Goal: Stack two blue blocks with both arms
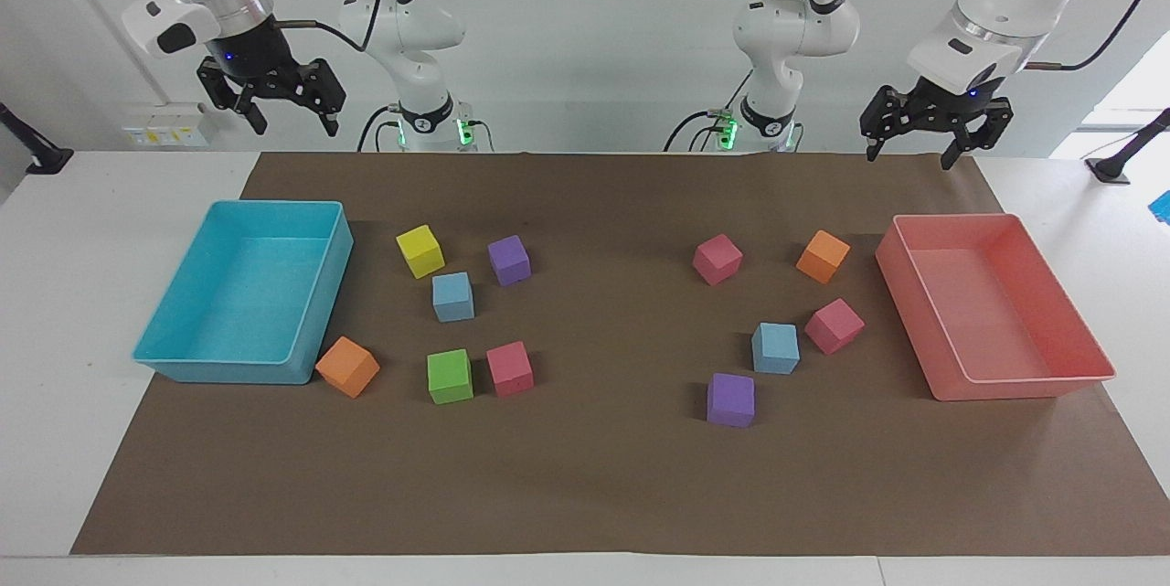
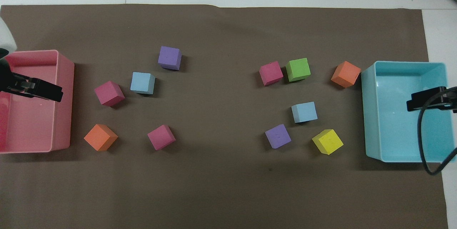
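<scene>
Facing view: left tool (image 1: 932,132) and right tool (image 1: 286,103) raised, fingers apart; 2 blue blocks (image 1: 452,296) (image 1: 775,347) well apart; no readable writing.

- In the overhead view the left gripper (image 2: 34,88) enters at nine o'clock; only one dark finger shows, the rest is cut off by the picture's edge.
- That finger covers part of the pink tray (image 2: 66,79), whose nine o'clock wall is also cut off.
- At three o'clock the right gripper (image 2: 428,99) shows a single finger and a cable; its body is out of frame, and it hides a patch of the turquoise tray (image 2: 369,114).
- In the facing view both arms are cropped at twelve o'clock.
- A blue object (image 1: 1163,207) at three o'clock is cut off and cannot be identified.
</scene>
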### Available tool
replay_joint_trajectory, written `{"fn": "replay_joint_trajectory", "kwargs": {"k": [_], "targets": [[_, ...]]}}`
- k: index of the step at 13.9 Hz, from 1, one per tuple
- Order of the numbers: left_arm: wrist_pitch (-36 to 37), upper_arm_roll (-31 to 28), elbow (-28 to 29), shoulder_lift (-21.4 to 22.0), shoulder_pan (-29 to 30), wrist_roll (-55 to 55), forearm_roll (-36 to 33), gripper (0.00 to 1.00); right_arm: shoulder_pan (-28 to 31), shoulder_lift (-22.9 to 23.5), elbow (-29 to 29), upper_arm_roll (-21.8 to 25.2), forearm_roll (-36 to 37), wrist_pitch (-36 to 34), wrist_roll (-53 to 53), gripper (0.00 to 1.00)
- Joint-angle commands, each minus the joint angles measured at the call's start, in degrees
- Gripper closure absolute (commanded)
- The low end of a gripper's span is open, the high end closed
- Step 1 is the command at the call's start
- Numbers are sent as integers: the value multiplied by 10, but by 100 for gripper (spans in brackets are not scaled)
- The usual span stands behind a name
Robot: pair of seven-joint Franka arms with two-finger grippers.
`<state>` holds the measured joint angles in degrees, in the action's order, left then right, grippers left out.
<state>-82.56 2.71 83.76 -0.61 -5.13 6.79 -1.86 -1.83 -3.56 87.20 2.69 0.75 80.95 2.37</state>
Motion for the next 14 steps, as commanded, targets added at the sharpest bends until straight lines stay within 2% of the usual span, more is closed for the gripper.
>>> {"fn": "replay_joint_trajectory", "kwargs": {"k": [1,8,11,14], "targets": [[-1,5,8,8,12,6,9,0,6,-5,4,-4,14,14,-15,0],[-1,5,6,7,13,2,11,0,7,-5,4,-4,8,14,-8,0],[2,3,10,13,50,2,60,0,9,-6,4,0,3,12,-10,0],[11,3,24,24,50,9,58,0,8,-8,7,-1,3,9,-16,0]]}}
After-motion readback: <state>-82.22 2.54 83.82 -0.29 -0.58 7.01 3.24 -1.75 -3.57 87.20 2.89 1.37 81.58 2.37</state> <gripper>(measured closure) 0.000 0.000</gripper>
